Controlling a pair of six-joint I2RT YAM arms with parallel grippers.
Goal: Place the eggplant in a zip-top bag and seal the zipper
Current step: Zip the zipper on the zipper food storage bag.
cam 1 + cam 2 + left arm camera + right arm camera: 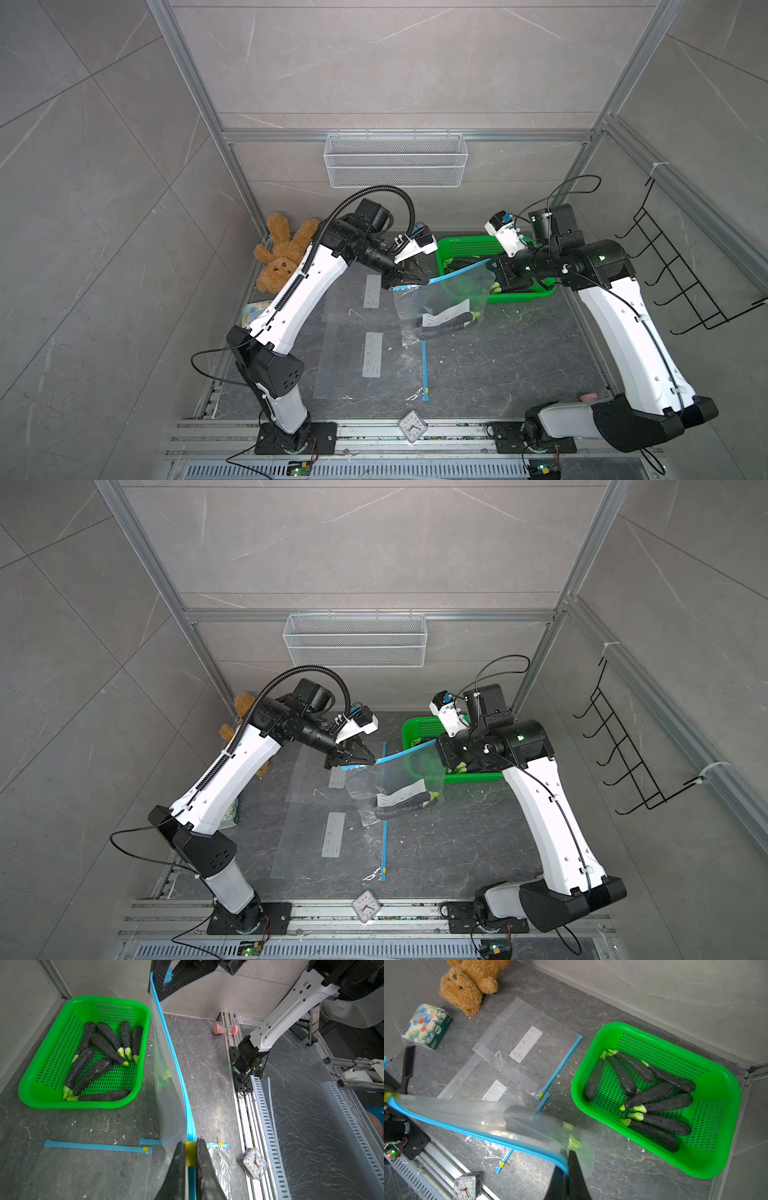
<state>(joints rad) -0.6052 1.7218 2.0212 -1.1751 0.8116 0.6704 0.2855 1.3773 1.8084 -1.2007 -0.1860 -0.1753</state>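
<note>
Counts: 9 eggplants, 3 bags, 1 basket, 2 claws.

One eggplant (440,328) lies inside the bag (440,297), low down at its bottom, green stem toward the right arm's side. The other 8 eggplants (652,1095) are piled in the green basket (83,1104).

The bag hangs between the claws, blue zipper strip stretched from one to the other. Left claw (190,1142) is clenched on the yellow slider (190,1155) at one end of the zipper. Right claw (568,1155) is clenched on the bag at the other end. The eggplant sits below and between both claws and touches neither. The zipper lips run close together; sealed or not, can't tell.

Two spare bags (550,1053) (471,1076) lie flat on the table, partly under the held bag, sliders at the near ends. The basket is just beside the right claw, and in both top views the bag's corner overlaps it.

Around the edges: 1 plush (467,987), 1 tissue pack (427,1026), 1 clock (467,1186), 1 pink hourglass (226,1029), 1 wire tray (395,162) on the back wall, 1 black rack (681,282) on the side wall.
</note>
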